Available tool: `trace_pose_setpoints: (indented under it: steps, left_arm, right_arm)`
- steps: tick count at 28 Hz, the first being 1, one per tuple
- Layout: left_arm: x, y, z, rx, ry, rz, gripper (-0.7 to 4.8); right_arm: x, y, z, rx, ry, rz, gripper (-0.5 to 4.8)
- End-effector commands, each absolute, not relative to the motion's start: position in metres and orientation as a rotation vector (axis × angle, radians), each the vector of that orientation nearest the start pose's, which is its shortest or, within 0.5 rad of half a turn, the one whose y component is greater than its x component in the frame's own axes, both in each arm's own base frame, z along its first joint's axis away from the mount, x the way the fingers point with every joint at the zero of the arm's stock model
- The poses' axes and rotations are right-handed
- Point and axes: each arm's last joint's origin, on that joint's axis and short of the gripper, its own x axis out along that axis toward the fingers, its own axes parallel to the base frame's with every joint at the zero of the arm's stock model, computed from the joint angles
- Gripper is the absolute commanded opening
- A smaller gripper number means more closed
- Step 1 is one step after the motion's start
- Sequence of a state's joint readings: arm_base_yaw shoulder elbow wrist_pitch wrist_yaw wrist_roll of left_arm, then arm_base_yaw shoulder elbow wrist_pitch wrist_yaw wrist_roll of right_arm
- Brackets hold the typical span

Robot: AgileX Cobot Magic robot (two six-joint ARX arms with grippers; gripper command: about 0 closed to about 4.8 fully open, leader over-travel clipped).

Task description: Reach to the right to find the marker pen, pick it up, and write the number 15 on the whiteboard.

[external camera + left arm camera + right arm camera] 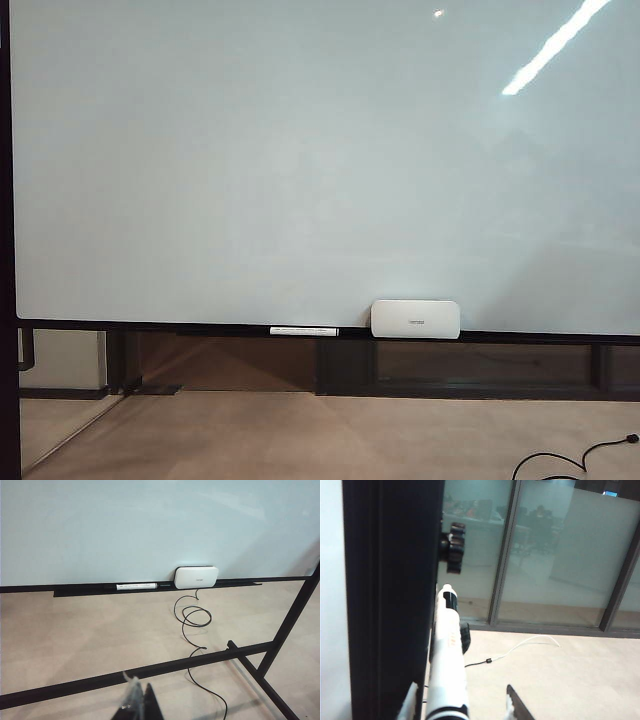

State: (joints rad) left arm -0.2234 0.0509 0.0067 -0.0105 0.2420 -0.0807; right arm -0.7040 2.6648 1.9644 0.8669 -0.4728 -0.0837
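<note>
With the right gripper [465,707] fingers apart around the marker pen [447,655] beside the whiteboard [300,160] frame, centre the barrel before closing; the left gripper [137,705], fingers seemingly close together, idles low facing the board

The dark bottom rail [200,327] of the whiteboard [300,150] is carrying a slim white pen [303,331] lying flat and a white eraser block [415,318] standing just beside it; the beige floor [330,435] is bearing a black cable [570,462] curling across it.
</note>
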Motion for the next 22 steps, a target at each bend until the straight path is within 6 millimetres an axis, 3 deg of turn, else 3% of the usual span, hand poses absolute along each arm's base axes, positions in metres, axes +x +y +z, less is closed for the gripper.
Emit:
trace_pose_setpoints:
  steps: [1, 21, 22]
  left_arm:
    - [0.0955, -0.0287, 0.1631, -0.081, 0.056, -0.46, -0.05]
    - [0.0956, -0.0285, 0.1631, -0.082, 0.056, -0.453, -0.05]
    - [0.0956, -0.0284, 0.1631, -0.082, 0.055, -0.449, -0.05]
  right_arm:
    - [0.4453, -0.3603, 0.1355, -0.186, -0.157, -0.228, 2.25]
    - [0.4467, -0.3586, 0.1366, -0.191, -0.167, -0.24, 1.95]
    - [0.4467, -0.3585, 0.1368, -0.193, -0.169, -0.239, 1.57]
